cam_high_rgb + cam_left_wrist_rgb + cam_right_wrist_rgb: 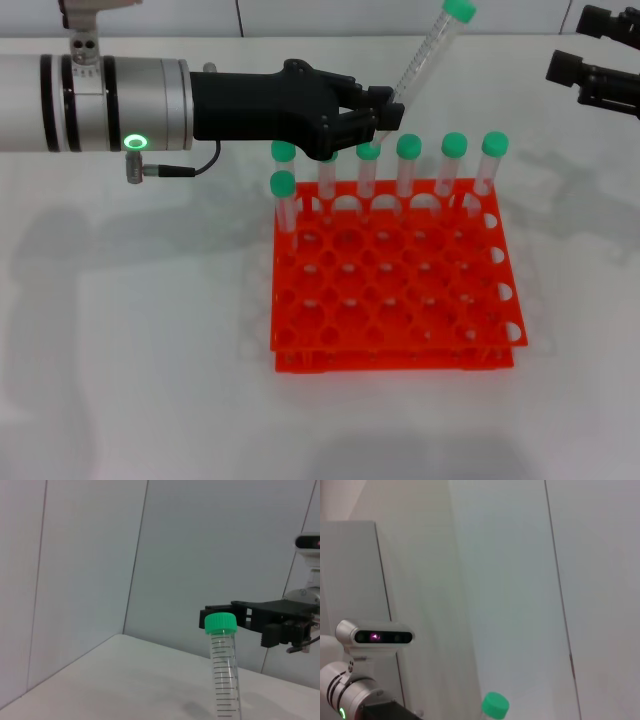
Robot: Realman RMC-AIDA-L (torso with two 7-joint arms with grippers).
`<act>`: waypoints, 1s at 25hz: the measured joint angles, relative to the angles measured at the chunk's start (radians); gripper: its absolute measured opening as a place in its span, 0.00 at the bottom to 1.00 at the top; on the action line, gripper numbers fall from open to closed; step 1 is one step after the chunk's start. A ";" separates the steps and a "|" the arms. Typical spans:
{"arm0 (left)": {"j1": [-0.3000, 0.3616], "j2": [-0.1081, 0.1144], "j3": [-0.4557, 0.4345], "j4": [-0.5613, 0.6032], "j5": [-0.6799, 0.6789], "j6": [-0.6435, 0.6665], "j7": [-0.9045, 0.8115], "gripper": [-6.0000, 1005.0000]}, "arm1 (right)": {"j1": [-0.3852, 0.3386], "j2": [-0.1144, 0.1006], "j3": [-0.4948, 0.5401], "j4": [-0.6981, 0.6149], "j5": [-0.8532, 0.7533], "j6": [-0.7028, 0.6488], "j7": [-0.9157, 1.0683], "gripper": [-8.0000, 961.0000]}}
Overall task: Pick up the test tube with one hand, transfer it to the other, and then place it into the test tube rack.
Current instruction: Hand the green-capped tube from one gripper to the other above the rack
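Test tube rack (395,290): only your head view shows it, mid-table, white surface open on all sides, seven capped tubes along its far and left holes.
Left gripper (385,118): above the rack's far edge, pinching the test tube (428,52); long axis tilted, cap up and rightward.
Right gripper (600,60): far right corner, fingers spread; your left wrist view shows it beyond the cap.

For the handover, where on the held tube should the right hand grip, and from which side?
Grip the upper barrel just below the green cap, coming from the robot's right. The tube tilts cap-up toward the right hand, and the left hand already clamps its lower end, leaving only the upper part free.
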 joint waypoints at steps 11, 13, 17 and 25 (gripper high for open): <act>0.008 -0.001 0.001 -0.009 0.002 -0.001 0.009 0.20 | 0.019 0.001 -0.006 0.029 0.001 0.005 -0.007 0.88; 0.008 -0.002 0.001 -0.011 0.002 -0.003 0.009 0.20 | 0.019 0.001 -0.009 0.030 0.001 0.007 -0.009 0.88; 0.009 -0.003 0.003 -0.020 0.002 -0.005 0.009 0.20 | 0.021 0.002 -0.011 0.041 0.001 0.008 -0.016 0.88; 0.009 -0.003 0.003 -0.048 0.002 -0.006 0.023 0.20 | 0.043 0.004 -0.019 0.071 0.001 0.004 -0.022 0.88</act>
